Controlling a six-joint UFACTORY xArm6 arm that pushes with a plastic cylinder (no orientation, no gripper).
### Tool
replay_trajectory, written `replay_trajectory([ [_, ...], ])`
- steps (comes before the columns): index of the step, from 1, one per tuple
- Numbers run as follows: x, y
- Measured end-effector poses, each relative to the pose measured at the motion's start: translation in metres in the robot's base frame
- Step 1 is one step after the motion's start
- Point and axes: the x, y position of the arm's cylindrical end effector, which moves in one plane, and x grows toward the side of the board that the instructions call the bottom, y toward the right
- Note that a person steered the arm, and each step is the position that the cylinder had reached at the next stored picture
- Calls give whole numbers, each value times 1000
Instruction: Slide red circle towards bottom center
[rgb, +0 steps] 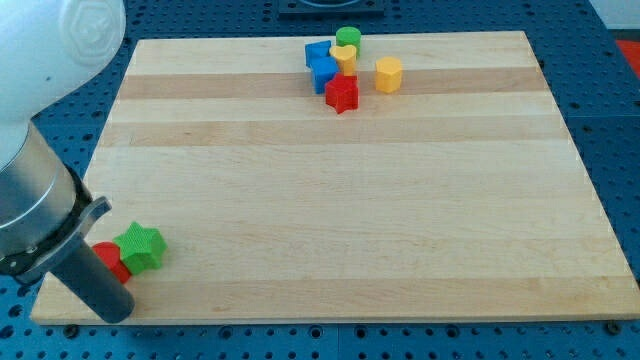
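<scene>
The red circle (110, 261) lies near the board's bottom-left corner, partly hidden behind my rod. A green star (141, 246) touches it on its right. My tip (112, 306) rests at the board's bottom-left edge, just below the red circle and to the lower left of the green star. Whether the tip touches the red circle cannot be told.
A cluster sits at the view's top centre: a green circle (347, 38), a yellow heart (343, 55), two blue blocks (322, 62), a red star (341, 93) and a yellow hexagon (388, 74). The wooden board (340, 200) lies on a blue table. The arm's body fills the view's left.
</scene>
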Motion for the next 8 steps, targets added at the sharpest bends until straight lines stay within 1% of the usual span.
replay_trajectory([
  [1,-29,4],
  [3,-4,-83],
  [5,-33,-86],
  [6,-40,-85],
  [7,-63,-81],
  [8,-69,-20],
])
